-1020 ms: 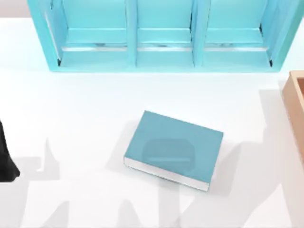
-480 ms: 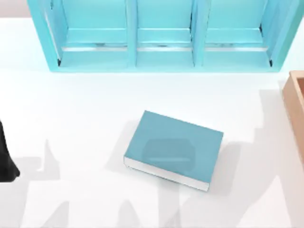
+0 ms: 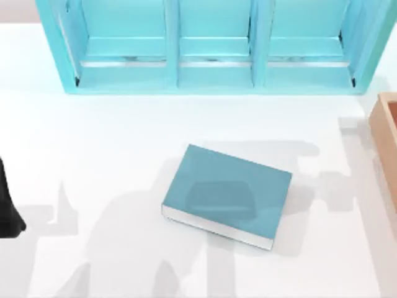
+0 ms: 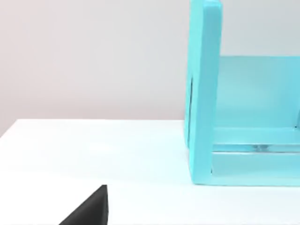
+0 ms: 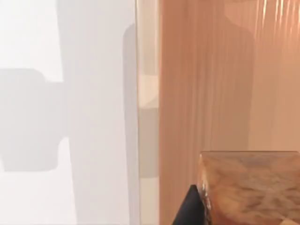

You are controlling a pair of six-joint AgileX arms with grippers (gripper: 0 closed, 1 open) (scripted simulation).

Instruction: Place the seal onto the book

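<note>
Book (image 3: 227, 195) unmoved at lower centre of the top view; arm shadows have spread over it and the table (image 3: 124, 136) since earlier. Right wrist view adds the seal (image 5: 251, 187), lower right beside a tan box (image 5: 206, 70), dark fingertip (image 5: 190, 208) touching it; grip unclear. Left arm (image 3: 7, 205) parked at left edge.

A large light-blue shelf unit (image 3: 211, 46) with three open compartments spans the twelve o'clock edge of a white table (image 3: 93, 143). At three o'clock, a tan wooden open-topped box (image 3: 386, 133) sits against the table's right edge, close to the shelf.
</note>
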